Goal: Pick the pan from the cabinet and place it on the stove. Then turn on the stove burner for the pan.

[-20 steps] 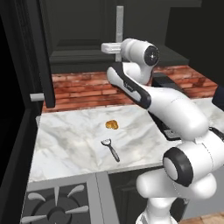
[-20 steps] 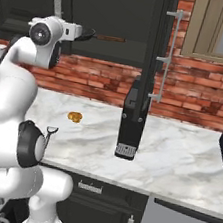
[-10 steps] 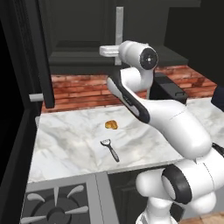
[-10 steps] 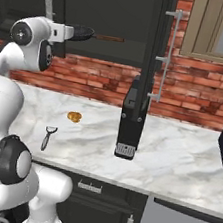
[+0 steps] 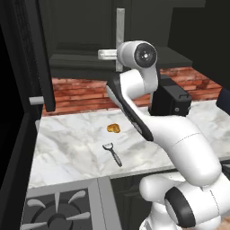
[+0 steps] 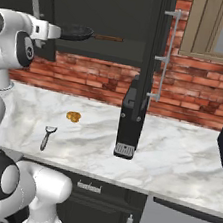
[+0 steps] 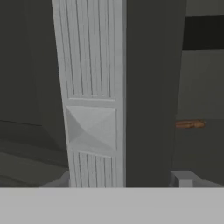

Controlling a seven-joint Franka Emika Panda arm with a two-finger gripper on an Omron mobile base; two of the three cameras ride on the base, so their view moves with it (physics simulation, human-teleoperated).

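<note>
The pan (image 6: 77, 31) sits inside the open cabinet (image 6: 122, 21) in the upper left of the right base view, its brown handle pointing toward the frame's centre. A short brown stretch of that handle also shows at centre right in the hand view, beyond the ribbed silver bar handle that stands right in front of the camera. The end effector (image 6: 50, 31) is raised to cabinet height at the upper left of the right base view, just beside the pan's rim. The pictures do not show whether its jaws stand wide or narrow, and nothing is seen to be held.

Risks, as a judgement: with the bar handle so close ahead, a straight reach could strike the door or handle instead of entering the cabinet. A grasp on the rim rather than the thin handle might tip the pan off the shelf onto the marble surface (image 6: 178, 154). The peeler (image 5: 112, 152) lies below; a falling pan could hit it. The stove (image 5: 58, 209) sits at the lower left of the left base view, well apart from the cabinet.
</note>
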